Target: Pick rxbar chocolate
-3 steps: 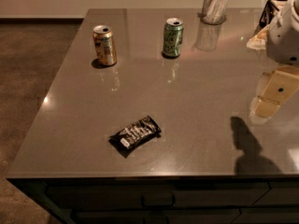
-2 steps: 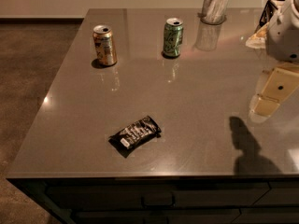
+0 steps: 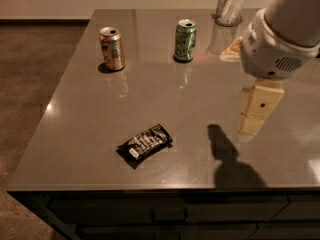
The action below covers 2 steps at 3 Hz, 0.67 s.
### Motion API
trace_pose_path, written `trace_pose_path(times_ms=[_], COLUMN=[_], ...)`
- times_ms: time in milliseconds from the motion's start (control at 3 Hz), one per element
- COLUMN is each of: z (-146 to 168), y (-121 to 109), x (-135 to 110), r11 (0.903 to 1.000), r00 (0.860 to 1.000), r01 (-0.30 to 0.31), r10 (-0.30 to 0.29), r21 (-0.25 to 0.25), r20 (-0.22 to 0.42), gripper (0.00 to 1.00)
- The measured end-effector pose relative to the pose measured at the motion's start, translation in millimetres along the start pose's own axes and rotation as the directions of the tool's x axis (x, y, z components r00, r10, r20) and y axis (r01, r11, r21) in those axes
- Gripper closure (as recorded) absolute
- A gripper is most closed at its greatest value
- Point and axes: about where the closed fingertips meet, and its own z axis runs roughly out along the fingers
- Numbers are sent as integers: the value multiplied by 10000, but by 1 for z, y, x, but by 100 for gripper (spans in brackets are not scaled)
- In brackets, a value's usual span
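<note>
Gripper (image 3: 256, 113): hung over the right side of the table (image 3: 150, 91), just under the white arm housing (image 3: 272, 49). Open or closed: you couldn't tell from this angle. No bar in it.
Gap to target: the gripper was well apart from the rxbar chocolate (image 3: 145, 142), off to its right & a bit farther back.
Bar position: lay flat on the tabletop, near the front edge, left of centre. It was skewed, w/ the left end nearer and the right end farther.
Risk 1, height: the bar was flat & low. My call: stop too high and you'd close on air; go too deep and you'd jam the tips on the top.
Risk 2, slip: the wrapper & tabletop both looked slick. An off-centre touch would prob. push or spin the bar, not catch it, and the near edge was close enough to worry about.
Risk 3, yaw: if you didn't match the wrist to that skew, you'd likely straddle the long way & miss.
Risk 4, contrast: dark wrapper on a dark glossy top, w/ the arm's shadow (image 3: 227, 161) off to the right. An aim error was plausible.
Bar look: small flat rectangle in a shiny black crinkled wrapper w/ white lettering and a pale patch at the near-left end.
Bystanders: orange can (image 3: 112, 48), green can (image 3: 185, 40) & metal cup (image 3: 231, 4) stood at the far side, well apart from the bar. Low bump risk, imo.
</note>
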Motion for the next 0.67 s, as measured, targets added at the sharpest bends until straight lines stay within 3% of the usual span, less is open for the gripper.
trace_pose_path(times_ms=[333,667], z=[30,63], y=[10,16], x=[-34,-66], r11=[9937,9789], r00=[9948,9833], r01=[971,1758], r10=[-952,-1695], r21=[-556,-1046], r20=[352,663], gripper=[0,0])
